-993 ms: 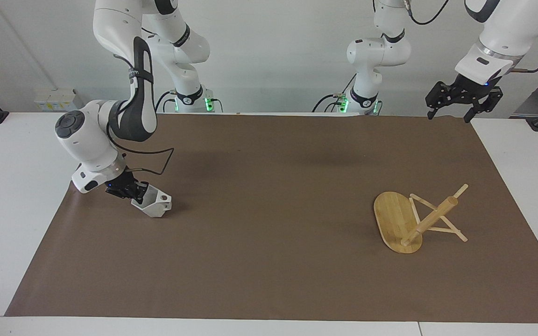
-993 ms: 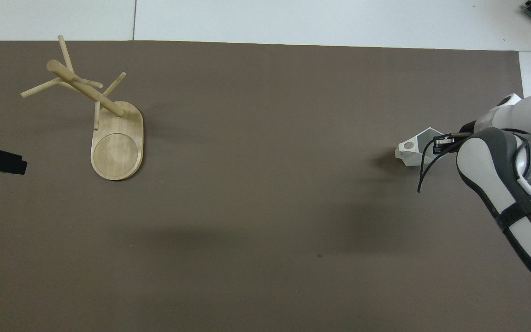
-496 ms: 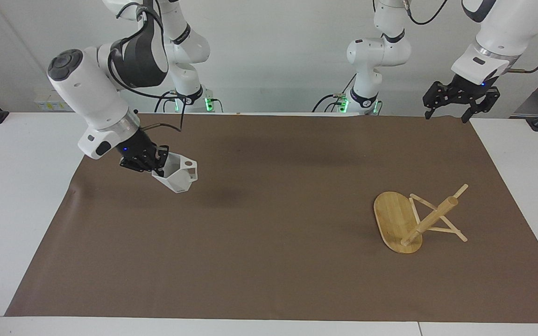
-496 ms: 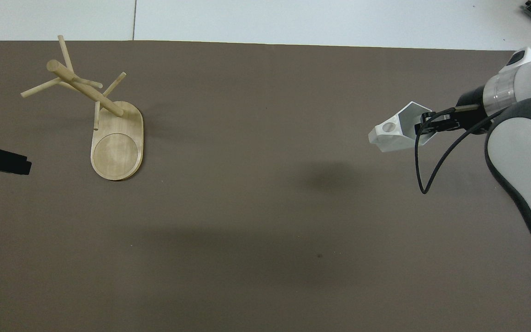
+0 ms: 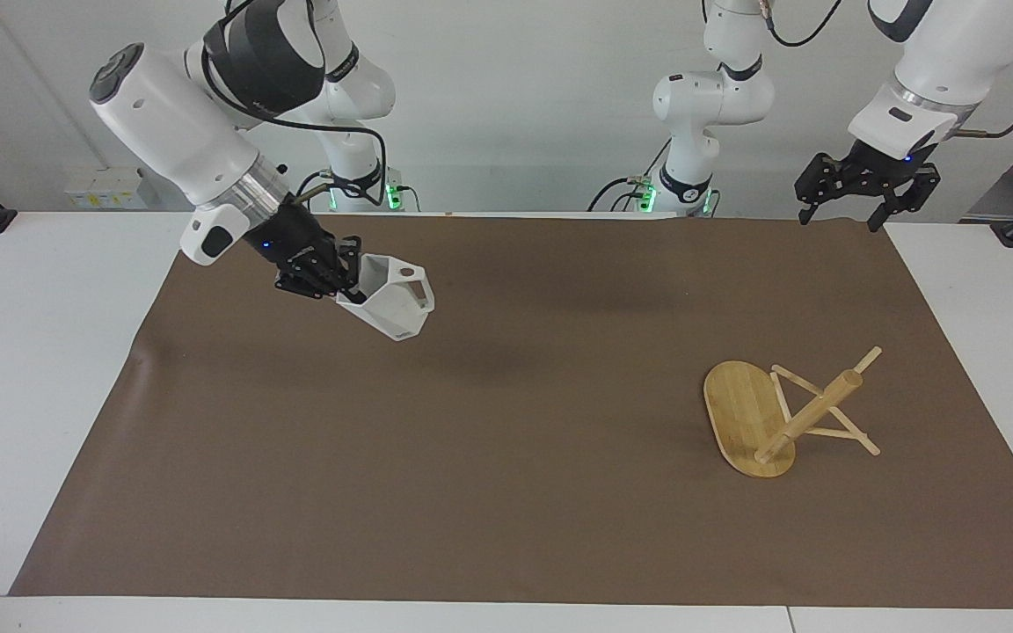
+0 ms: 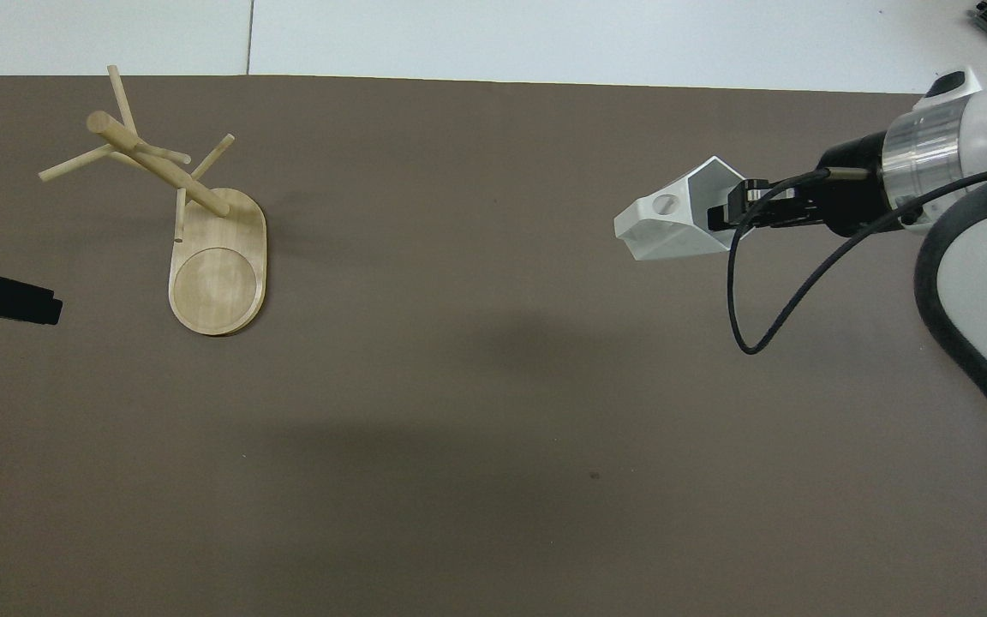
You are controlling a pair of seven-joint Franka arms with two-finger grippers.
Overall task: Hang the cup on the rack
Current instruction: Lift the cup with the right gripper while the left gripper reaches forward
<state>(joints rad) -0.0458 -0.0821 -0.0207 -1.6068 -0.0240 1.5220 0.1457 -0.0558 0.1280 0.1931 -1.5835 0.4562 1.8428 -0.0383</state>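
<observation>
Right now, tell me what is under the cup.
Only bare brown mat lies under the cup, with its shadow; the right gripper holds it up in the air. Nothing there is covered.

right arm [image 5: 181,123]: glossy white rounded shells, a dark grey-black panel over the upper joint, a black round cap at the elbow end
right wrist [image 6: 922,158]: a brushed silver ring, then a black collar
right arm cable [image 6: 759,283]: thin, black, running in a loose loop from the wrist
right gripper [image 5: 317,264]: black, boxy, with a small blue light on the mount
left arm [image 5: 937,53]: white shells, a dark joint band, black cables alongside
left gripper [image 5: 863,180]: black, angular frame, a blue light above it
bases [image 5: 682,189]: white columns with black rings and green lights
</observation>
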